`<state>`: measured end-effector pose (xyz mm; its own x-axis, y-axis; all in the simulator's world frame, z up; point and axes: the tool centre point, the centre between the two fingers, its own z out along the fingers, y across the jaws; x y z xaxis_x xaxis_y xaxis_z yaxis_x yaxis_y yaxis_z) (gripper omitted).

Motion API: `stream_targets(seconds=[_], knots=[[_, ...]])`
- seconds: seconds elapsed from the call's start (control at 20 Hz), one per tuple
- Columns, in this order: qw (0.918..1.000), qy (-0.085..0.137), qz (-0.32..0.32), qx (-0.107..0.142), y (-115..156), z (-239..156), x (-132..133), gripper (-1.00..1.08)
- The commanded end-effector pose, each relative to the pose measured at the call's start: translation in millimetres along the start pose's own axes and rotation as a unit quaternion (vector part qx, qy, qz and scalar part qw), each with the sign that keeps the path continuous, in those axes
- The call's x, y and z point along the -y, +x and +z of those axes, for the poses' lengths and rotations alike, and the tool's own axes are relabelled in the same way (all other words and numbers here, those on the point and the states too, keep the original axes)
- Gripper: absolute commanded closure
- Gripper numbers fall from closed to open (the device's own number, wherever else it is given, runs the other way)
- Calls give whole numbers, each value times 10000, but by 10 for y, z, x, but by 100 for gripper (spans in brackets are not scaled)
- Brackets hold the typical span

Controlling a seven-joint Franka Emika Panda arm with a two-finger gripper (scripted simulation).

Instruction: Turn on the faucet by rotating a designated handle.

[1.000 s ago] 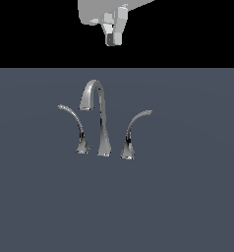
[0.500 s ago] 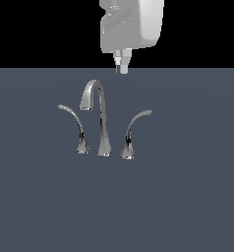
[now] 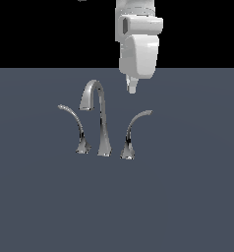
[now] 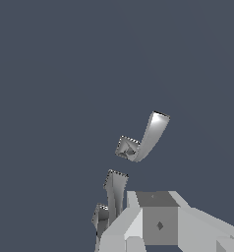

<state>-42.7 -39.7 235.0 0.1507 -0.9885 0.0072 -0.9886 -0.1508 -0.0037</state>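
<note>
Since a second ago the arm is dropping lower, fingers (image 3: 132, 87) now hanging above the handle (image 3: 133, 129), the lever arcing toward the exterior view's right of the faucet (image 3: 100, 123) on the counter (image 3: 188, 197). Can't tell if they're spread or pressed together, and nothing's getting touched yet, so the whole turn is looking undone.

The tool (image 3: 132, 88) hangs in open air above the handle (image 3: 133, 129). The spout (image 3: 99, 115) stands close beside it. Toward the table's (image 3: 197, 197) edges, nothing stands.

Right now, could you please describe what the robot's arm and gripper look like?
The arm is glossy white, built of rounded, blocky shells with light grey shading. It narrows to a small pale gripper. The wrist view shows angular white-and-grey facets with one small dark diamond mark. No cables or lettering are visible.
</note>
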Motion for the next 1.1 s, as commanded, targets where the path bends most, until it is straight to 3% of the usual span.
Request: stream_targets(seconds=[0.0, 0.55, 1.05], knots=[[9994, -4, 344, 5, 99, 136, 65, 108], [9898, -23, 1425, 21, 445, 559, 216, 108], [9857, -26, 1682, 29, 535, 655, 239, 108]])
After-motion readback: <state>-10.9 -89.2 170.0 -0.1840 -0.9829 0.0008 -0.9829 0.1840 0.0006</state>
